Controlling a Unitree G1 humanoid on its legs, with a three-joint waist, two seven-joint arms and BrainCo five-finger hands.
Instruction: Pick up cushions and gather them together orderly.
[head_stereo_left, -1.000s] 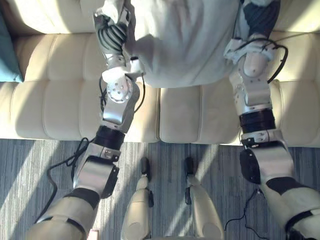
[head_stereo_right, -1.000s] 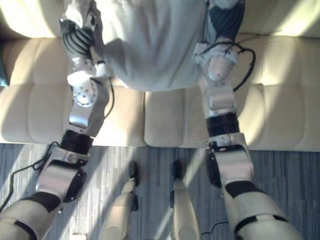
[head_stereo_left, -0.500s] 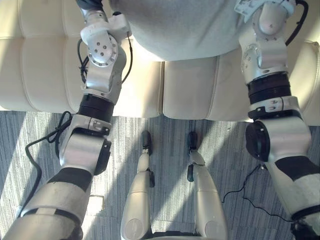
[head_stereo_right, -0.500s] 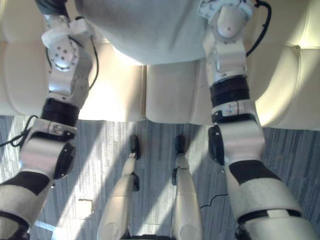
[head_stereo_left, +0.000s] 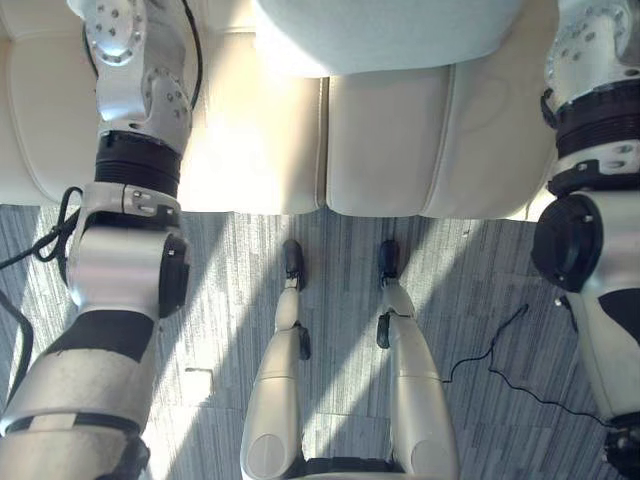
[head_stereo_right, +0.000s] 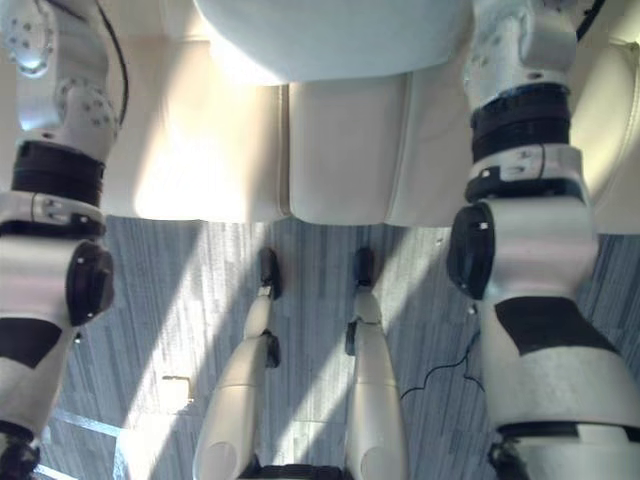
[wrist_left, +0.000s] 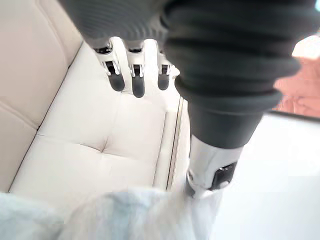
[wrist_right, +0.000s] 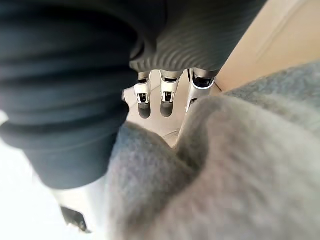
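Cushion (head_stereo_left: 390, 35), grey, is resting on the far part of the cream sofa (head_stereo_left: 390, 150), being released by left hand (wrist_left: 136, 75) and right hand (wrist_right: 166, 97). Both are holding fingers straight, not wrapping it.

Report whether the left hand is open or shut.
Open. In its wrist view the left hand's fingers hang straight above the cream sofa seat, holding nothing; the grey cushion sits away from them.
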